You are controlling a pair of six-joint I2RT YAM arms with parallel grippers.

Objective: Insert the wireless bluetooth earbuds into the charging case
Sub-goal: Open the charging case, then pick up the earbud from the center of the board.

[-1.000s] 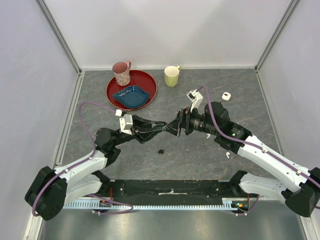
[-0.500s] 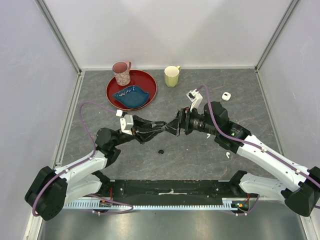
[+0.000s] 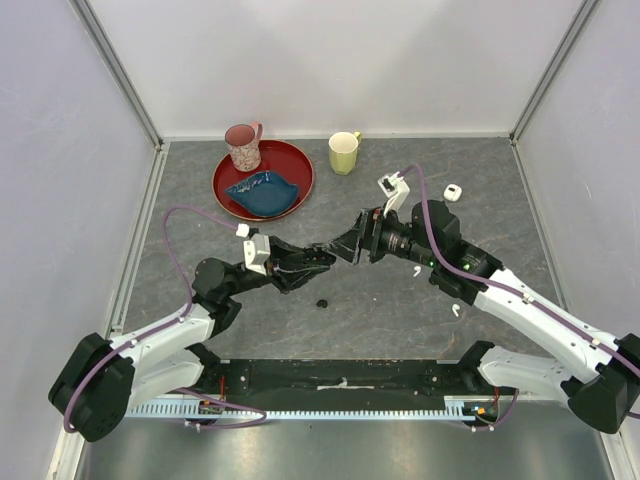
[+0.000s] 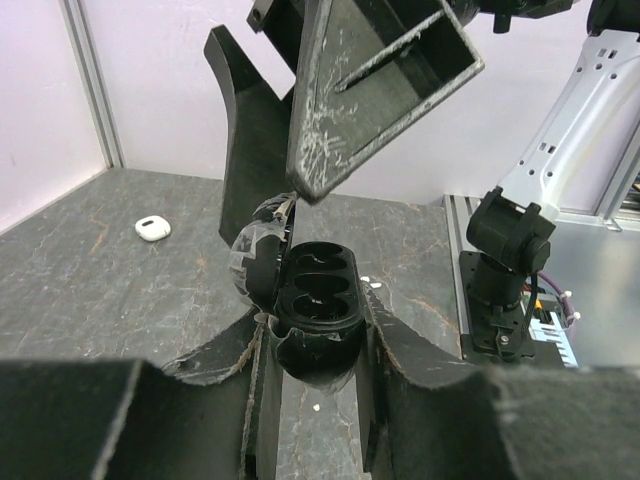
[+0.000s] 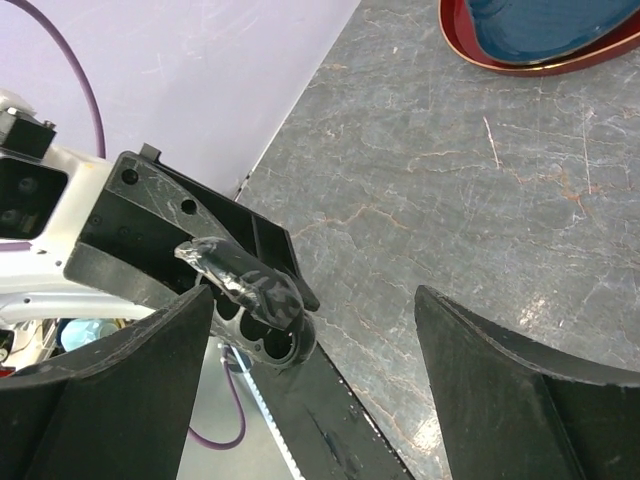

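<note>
My left gripper [image 3: 318,260] is shut on a black hinged case [image 4: 318,300]. Its taped lid stands open and its three wells are empty. My right gripper [image 3: 347,243] is open, with jaws wide apart [image 5: 312,296], and one fingertip [image 4: 300,190] is just over the lid's edge. The small white charging case [image 3: 453,192] lies on the table at the far right and also shows in the left wrist view [image 4: 151,229]. Two tiny white curved earbuds lie beside the right arm.
A red plate [image 3: 296,157] with a blue bowl [image 3: 262,192] and a pink mug [image 3: 243,146] stands at the back left. A yellow-green mug [image 3: 343,152] stands at the back centre. A small black piece [image 3: 322,302] lies on the table below the grippers.
My right gripper has barely moved and is still at the black case. My left gripper has barely moved with the case.
</note>
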